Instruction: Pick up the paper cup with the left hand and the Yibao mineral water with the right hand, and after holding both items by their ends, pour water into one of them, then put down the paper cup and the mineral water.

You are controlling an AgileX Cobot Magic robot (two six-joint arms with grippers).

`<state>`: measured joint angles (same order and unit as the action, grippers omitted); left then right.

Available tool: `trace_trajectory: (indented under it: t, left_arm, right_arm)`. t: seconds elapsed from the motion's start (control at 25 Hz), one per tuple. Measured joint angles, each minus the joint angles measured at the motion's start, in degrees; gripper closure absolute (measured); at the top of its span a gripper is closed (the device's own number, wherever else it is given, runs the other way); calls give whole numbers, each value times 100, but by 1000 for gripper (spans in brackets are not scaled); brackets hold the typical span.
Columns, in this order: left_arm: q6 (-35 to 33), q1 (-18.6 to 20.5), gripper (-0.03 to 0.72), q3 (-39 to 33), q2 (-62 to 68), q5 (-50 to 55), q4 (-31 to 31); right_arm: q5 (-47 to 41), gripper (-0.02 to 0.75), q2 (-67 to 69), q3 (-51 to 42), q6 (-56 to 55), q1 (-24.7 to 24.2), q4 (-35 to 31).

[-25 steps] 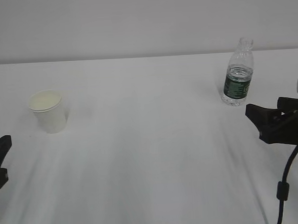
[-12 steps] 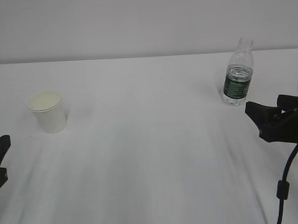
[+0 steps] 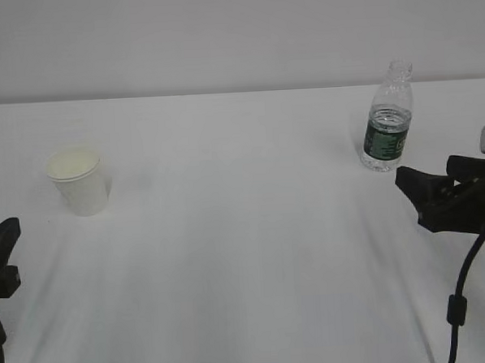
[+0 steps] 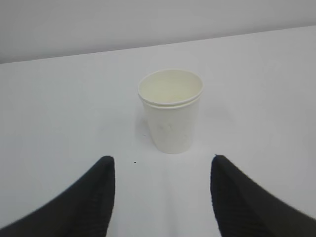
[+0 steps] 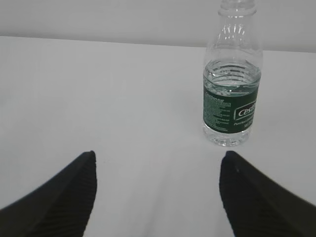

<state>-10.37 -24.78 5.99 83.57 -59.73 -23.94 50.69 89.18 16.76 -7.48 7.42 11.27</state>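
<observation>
Edging barely forward since before, both black grippers, left [image 4: 162, 170] and right [image 5: 157, 168], gape empty; white tapered paper cup [image 4: 171, 109] at twelve o'clock, clear green-labelled plastic bottle [image 5: 232, 81] at one.

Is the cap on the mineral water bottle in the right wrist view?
No. The Yibao mineral water stands upright on the table with its neck open at the top, no cap on it.

path to paper cup [image 4: 171, 111] clear, bare table [image 3: 246, 246] ahead | Yibao mineral water [image 5: 232, 81] right of line, unobstructed | wide free gap between the two
</observation>
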Motion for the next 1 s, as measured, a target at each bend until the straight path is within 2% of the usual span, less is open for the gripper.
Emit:
trace_trajectory:
  t: [0.44,1.0]
  left_arm:
    - [1342,0,249,0,820,-562,78]
    - [1427,0,286,10,1148,-572,349]
  right_arm:
    - [68,149,32,0,10,0,0]
    - [91,149,32,0,72,0,24]
